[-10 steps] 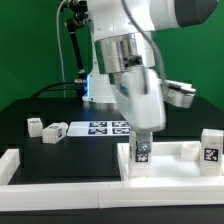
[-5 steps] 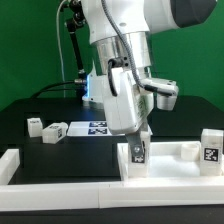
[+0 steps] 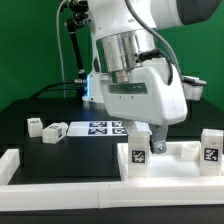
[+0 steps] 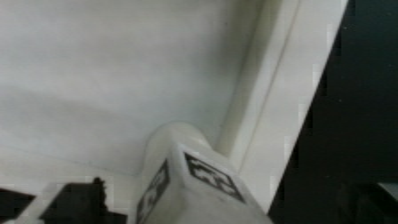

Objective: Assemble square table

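Claw (image 3: 148,140): spread, fingers either side of the upright leg post (image 3: 139,157). In the wrist view there is a gap between fingertip (image 4: 80,200) and post (image 4: 187,185), so nothing is pinched. It hangs low over the near corner of the square slab (image 3: 175,165).

Change: a second ago the fingers were drawn in close about this same post. Half a second ago the wrist was turned another way. Now the hand is squared up and the fingers have let go. The post has not shifted; it stands on its own in the slab's corner, tag facing the exterior camera.

Reading: looks like a release after a twist. Either the leg is seated, or the claw is resetting for another turn. Can't tell from here how tight the joint is.

Around the slab:
- One more tagged leg (image 3: 210,150) stands on the slab itself, on the exterior view's right.
- Two loose legs (image 3: 35,126) (image 3: 55,131) lie well away from the slab, on the exterior view's left, on the dark surface (image 3: 80,150).
- The marker board (image 3: 105,127) lies flat behind the slab.
- The low border wall (image 3: 60,170) runs along in front of the slab.

Task standing: two legs up, two not yet fitted.
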`<state>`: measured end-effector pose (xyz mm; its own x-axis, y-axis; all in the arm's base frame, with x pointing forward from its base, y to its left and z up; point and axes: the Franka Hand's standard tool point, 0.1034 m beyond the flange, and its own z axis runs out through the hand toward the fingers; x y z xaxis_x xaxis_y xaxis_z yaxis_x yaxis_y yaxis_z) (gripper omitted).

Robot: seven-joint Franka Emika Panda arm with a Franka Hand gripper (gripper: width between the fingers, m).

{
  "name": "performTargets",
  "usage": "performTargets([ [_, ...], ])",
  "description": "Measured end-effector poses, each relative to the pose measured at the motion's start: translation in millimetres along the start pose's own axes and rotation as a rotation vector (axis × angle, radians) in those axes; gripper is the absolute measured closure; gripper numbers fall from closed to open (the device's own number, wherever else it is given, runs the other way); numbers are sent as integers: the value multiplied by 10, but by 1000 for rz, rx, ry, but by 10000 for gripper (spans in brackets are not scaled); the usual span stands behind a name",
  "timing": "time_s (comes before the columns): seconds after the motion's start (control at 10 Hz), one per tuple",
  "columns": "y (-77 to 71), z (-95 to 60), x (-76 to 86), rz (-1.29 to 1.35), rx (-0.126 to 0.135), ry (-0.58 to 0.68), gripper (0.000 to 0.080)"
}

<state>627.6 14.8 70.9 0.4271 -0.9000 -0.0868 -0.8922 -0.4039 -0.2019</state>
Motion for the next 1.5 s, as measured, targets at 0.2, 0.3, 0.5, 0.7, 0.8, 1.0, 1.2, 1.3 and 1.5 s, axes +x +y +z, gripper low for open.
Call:
performTargets([
  [0.2,14,0,7,-220,-20,6,151],
  [0.3,30,-5,18,-455,-59,13,151],
  [0.5,27,-13,34,-651,-74,7,151],
  [0.7,31,-9,33,-624,-74,9,151],
  [0.8,32,-9,34,-624,-74,9,280],
  [1.0,49,-2,40,-485,-75,13,415],
  [1.2,65,0,52,-355,-76,18,505],
  [1.3,64,-1,54,-222,-75,26,505],
  [1.5,58,-20,42,126,-104,-8,505],
])
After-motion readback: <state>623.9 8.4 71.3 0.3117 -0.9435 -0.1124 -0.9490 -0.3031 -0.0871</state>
